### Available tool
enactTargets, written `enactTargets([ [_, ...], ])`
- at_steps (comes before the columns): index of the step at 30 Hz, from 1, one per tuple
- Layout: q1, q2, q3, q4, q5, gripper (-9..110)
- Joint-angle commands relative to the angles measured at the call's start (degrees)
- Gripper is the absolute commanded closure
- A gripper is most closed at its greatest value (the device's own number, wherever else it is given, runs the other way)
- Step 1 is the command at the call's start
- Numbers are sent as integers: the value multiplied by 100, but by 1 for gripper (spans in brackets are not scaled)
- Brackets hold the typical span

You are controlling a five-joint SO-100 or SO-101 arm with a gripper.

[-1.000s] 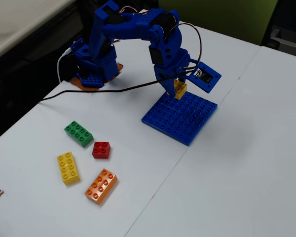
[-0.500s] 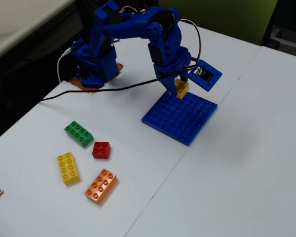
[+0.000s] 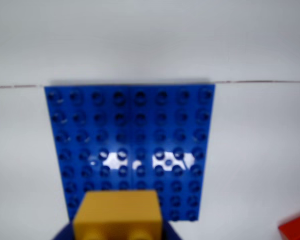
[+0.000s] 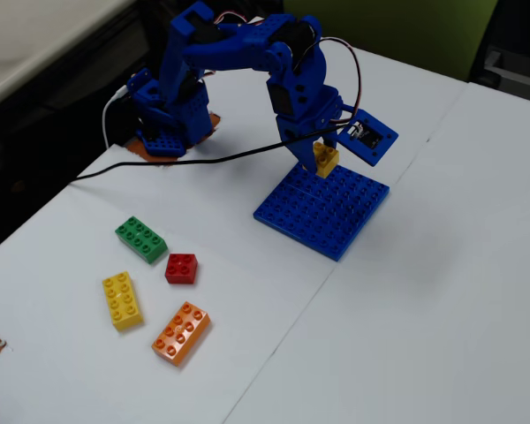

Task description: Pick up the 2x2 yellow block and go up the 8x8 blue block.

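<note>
The jaws are pinched on the 2x2 yellow block (image 4: pixel 325 160), closed only as far as the brick's width allows; in the wrist view the same block (image 3: pixel 117 215) fills the bottom centre of the picture with blue jaw parts showing at either lower corner of it. The gripper (image 4: pixel 323 157) hangs from the blue arm (image 4: pixel 247 53) with the block clear of the desk (image 4: pixel 442 291), poised over the far edge of the 8x8 blue block (image 4: pixel 322 208).

The pick-up looks done, and the step in hand appears to be the carry onto the baseplate. From the fixed view I cannot tell whether the brick's underside is already touching the plate's studs or is just above them. The wrist view shows the plate (image 3: pixel 130 145) spread out ahead of the brick, square to the camera.

The next move probably calls for lowering the brick straight down so its underside meets the stud grid squarely, lined up with the rows rather than skewed, and only then spreading the jaws.

Well to the left and nearer on the desk in the fixed view lie a green brick (image 4: pixel 141 239), a red brick (image 4: pixel 181 268), a longer yellow brick (image 4: pixel 122 300) and an orange brick (image 4: pixel 181 332), none involved in this step.
</note>
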Motion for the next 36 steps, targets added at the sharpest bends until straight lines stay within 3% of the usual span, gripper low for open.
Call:
enactTargets([
  [1,-35,53,-272,-70,0,101],
  [36,-44,53,-343,-97,18,101],
])
